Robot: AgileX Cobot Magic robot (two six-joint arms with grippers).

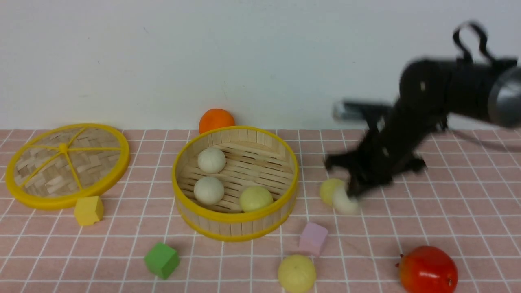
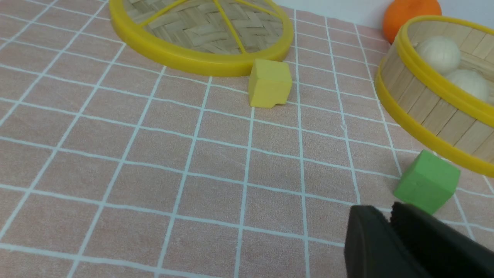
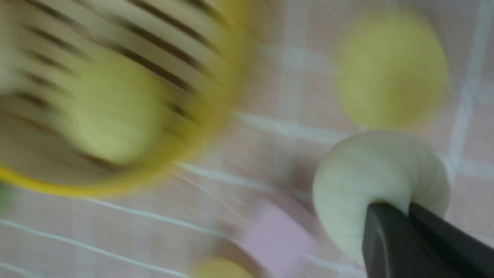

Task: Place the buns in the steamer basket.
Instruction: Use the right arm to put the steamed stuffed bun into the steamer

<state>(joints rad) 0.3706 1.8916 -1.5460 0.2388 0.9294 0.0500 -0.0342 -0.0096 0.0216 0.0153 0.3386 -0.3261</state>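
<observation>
The steamer basket (image 1: 234, 221) stands mid-table and holds two off-white buns (image 1: 211, 160) (image 1: 209, 190) and a pale yellow bun (image 1: 255, 198). Just right of it, my right gripper (image 1: 352, 191) is shut on an off-white bun (image 3: 370, 173), pinching its soft skin between the fingertips. A pale yellow bun (image 1: 329, 190) lies right beside the held one. Another pale yellow bun (image 1: 296, 273) sits near the front edge. My left gripper (image 2: 388, 212) is partly open with nothing in it, low over the cloth by the green cube (image 2: 426, 181); the front view does not show it.
The flat woven lid (image 1: 67, 165) lies at the far left with a yellow cube (image 1: 88, 210) in front of it. A pink cube (image 1: 312, 239) sits right of the basket's front. An orange fruit (image 1: 216, 120) is behind the basket, a red fruit (image 1: 427, 270) at the front right.
</observation>
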